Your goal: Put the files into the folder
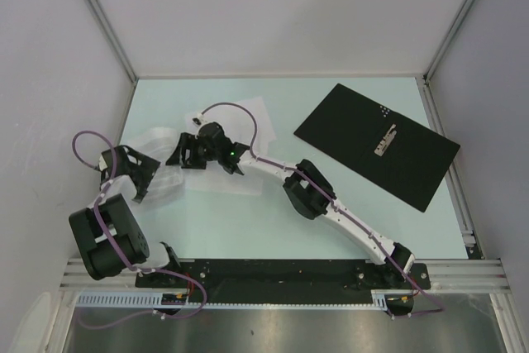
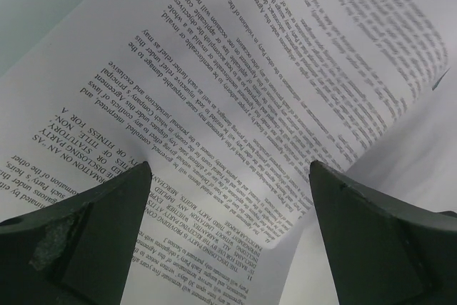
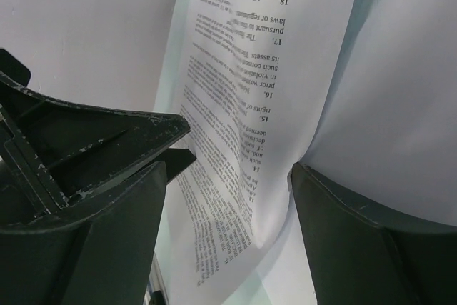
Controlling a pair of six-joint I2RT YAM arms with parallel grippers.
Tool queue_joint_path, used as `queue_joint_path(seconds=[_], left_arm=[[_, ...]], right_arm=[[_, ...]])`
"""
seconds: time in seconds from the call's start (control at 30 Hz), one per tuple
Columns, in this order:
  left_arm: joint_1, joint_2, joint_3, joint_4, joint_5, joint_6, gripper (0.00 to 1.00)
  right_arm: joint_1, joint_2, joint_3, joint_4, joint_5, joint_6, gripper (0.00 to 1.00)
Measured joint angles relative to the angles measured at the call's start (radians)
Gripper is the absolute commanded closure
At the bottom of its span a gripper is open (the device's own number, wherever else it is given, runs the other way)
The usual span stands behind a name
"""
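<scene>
Pale table; printed sheet numbered 14 to 18; black folder open.

Pale green tabletop between plain grey walls

Pale green table: open folder right, black side up; files left.

This looks like a robot test cell in a lab. Plain white wall panels set in bare aluminium posts box in a pale tabletop. A left arm and a right arm are bolted to a black plate on aluminium rails. Purple cables loop down to a slotted cable duct.
</scene>
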Motion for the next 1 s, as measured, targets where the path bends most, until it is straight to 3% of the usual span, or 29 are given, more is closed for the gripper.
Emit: queue_joint_path(seconds=[0.2, 0.4, 0.7, 1.0], left_arm=[[0.001, -0.008, -0.009, 0.010, 0.004, 0.001, 0.00], [0.002, -0.013, -0.013, 0.013, 0.010, 0.003, 0.00], [0.008, -0.032, -0.045, 0.048, 0.045, -0.011, 0.00], [0.009, -0.059, -0.089, 0.113, 0.082, -0.030, 0.00]], right_arm=[[0.015, 0.011, 0.000, 0.037, -0.023, 0.029, 0.25], [0.021, 0.014, -0.018, 0.084, -0.039, 0.016, 0.17], [0.007, -0.196, -0.355, 0.119, -0.021, 0.013, 0.14], [-0.006, -0.194, -0.377, 0.165, -0.064, 0.080, 0.27]])
